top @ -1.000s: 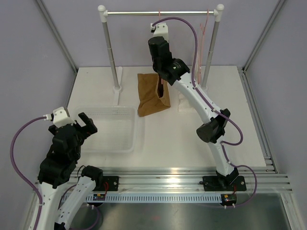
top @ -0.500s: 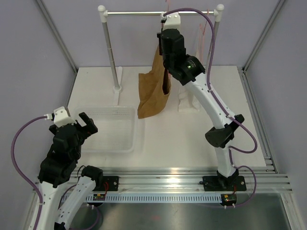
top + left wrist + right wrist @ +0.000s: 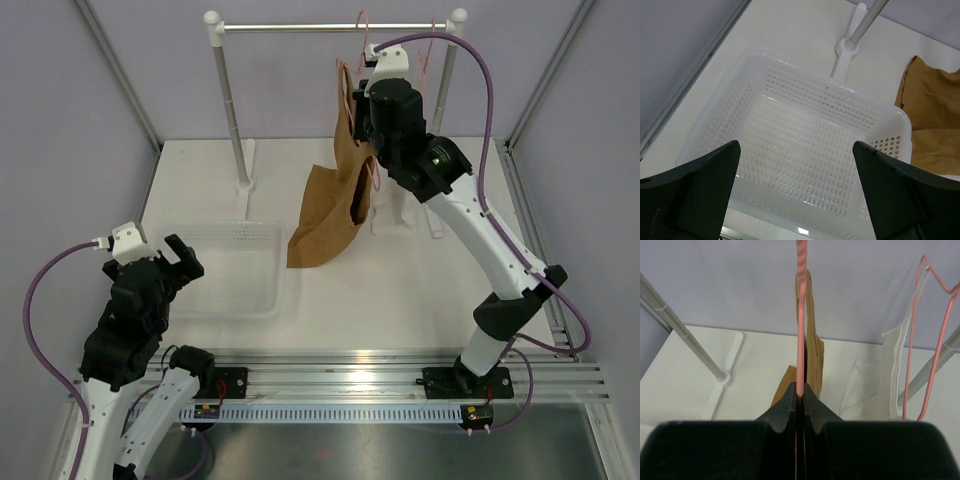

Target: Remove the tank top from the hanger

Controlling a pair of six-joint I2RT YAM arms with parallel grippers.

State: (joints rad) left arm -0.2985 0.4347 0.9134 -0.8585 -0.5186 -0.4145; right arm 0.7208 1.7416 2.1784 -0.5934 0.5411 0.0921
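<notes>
Left wrist view: left fingers [image 3: 705,185] stand spread wide over the basket [image 3: 815,95], holding nothing, with the tank top [image 3: 932,115] well to their right. Top view alone shows that tan cloth hanging full length, its hem slumped on the counter [image 3: 200,180]. It looks light, limp and likely to drag, so I would take a strap, or the body under the wire. Right wrist view alone shows right fingers [image 3: 815,405] pinching the hanger [image 3: 801,315] wire, the strap just beyond them and a second hanger [image 3: 912,340] farther right.
</notes>
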